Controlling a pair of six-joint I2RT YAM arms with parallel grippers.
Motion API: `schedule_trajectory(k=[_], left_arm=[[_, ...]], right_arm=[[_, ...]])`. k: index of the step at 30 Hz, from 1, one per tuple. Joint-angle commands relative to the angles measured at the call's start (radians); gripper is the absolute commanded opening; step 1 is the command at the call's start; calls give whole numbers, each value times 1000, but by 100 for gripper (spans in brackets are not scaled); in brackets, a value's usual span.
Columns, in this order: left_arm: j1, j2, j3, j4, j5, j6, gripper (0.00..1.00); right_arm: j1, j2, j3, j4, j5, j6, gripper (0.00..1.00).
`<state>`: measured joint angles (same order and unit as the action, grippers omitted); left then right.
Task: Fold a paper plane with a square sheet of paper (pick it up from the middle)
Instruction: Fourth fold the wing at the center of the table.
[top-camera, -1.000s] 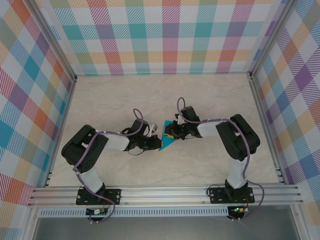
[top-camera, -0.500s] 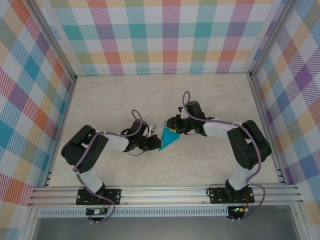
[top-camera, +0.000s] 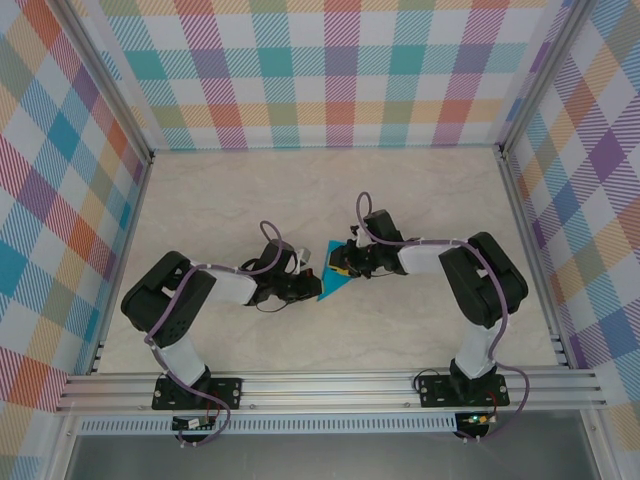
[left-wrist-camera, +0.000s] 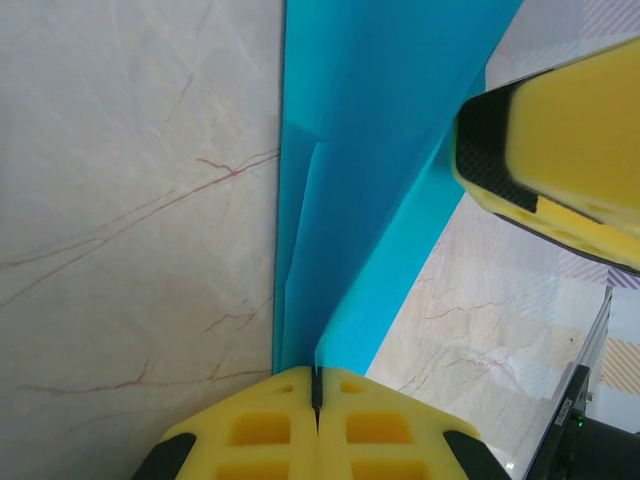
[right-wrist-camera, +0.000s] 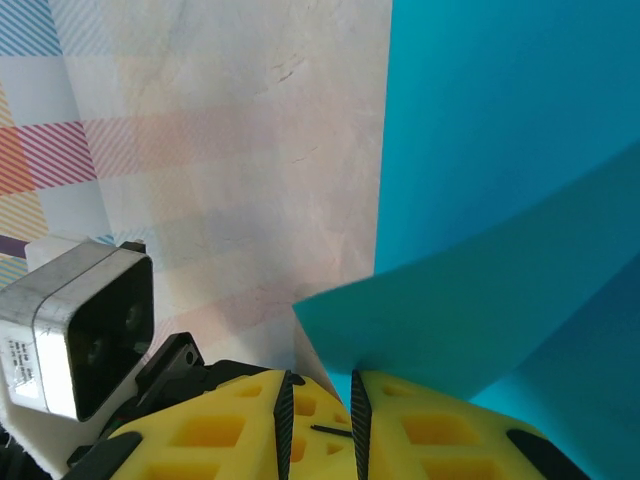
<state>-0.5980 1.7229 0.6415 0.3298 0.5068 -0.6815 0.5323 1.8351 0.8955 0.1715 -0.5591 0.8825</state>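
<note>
The paper (top-camera: 336, 270), partly folded, sits near the middle of the table (top-camera: 200, 200), a little toward the near edge and between the two grippers. The left gripper (left-wrist-camera: 315, 400) has its jaws pressed together on the paper's near-left fold. The right gripper (right-wrist-camera: 320, 400) has its jaws a narrow slit apart, and the lower edge of a raised flap dips into that slit. I cannot tell whether they bite on it.

The step in hand looks like laying a flap over along the centre crease. To do it well, the left gripper should act as a fixed anchor on the fold. The right gripper needs a firm hold on the flap's edge before it swings the flap across, and it should move low and evenly so the thin sheet neither buckles nor pulls free of the anchor.

From above, the paper narrows to a point aimed at the near edge, slightly toward the left side. Its long axis runs roughly from far edge to near edge, tilted a little.
</note>
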Motion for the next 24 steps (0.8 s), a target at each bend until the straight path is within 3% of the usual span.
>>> schedule_trajectory(k=[1, 13, 24], left_arm=[[18, -5, -31, -43, -65, -24, 0], [18, 3, -27, -31, -46, -38, 0], [51, 16, -15, -17, 41, -49, 0]], right_arm=[[5, 32, 47, 19, -36, -5, 25], [5, 88, 82, -28, 10, -2, 25], [3, 106, 104, -33, 13, -11, 26]])
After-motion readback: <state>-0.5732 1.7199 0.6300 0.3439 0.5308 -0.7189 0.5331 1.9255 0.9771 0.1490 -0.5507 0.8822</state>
